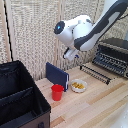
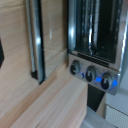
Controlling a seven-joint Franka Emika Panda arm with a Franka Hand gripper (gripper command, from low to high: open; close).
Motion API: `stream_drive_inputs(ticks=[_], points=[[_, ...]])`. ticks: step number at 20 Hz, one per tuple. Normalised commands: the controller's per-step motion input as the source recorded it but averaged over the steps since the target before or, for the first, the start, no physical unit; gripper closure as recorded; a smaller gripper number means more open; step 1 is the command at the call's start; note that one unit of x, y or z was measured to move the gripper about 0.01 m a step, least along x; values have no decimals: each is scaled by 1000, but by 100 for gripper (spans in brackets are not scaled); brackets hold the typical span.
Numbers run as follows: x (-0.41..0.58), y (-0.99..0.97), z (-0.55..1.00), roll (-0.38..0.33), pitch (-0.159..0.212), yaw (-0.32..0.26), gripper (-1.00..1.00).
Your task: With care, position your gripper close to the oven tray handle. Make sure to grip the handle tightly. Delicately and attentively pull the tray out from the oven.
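The gripper [image 1: 75, 56] hung in the air above the wooden table [image 1: 100, 100], touching nothing; whether its jaws were parted could not be told. To the exterior view's right, the oven's glass door lay folded down, its handle [image 1: 95, 74] along the front edge. Nearer left stood a blue board [image 1: 57, 75], a bowl [image 1: 78, 86] and a red cup [image 1: 57, 92].

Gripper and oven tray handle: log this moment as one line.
oven tray handle: ungripped | gripper: apart from it, state unclear | oven door: folded down
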Motion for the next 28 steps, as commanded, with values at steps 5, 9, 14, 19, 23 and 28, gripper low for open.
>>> stream_drive_inputs(ticks=[5, 9, 14, 19, 23, 28], points=[[0, -592, -80, -256, -3, 90, -100], [0, -672, -229, -198, -10, 104, -100], [10, -645, -251, -142, -48, 120, -100], [1, -649, -169, -83, -72, 70, -100], [0, -674, -144, -70, -66, 26, -100], [23, -726, -91, -25, -62, 0, -100]])
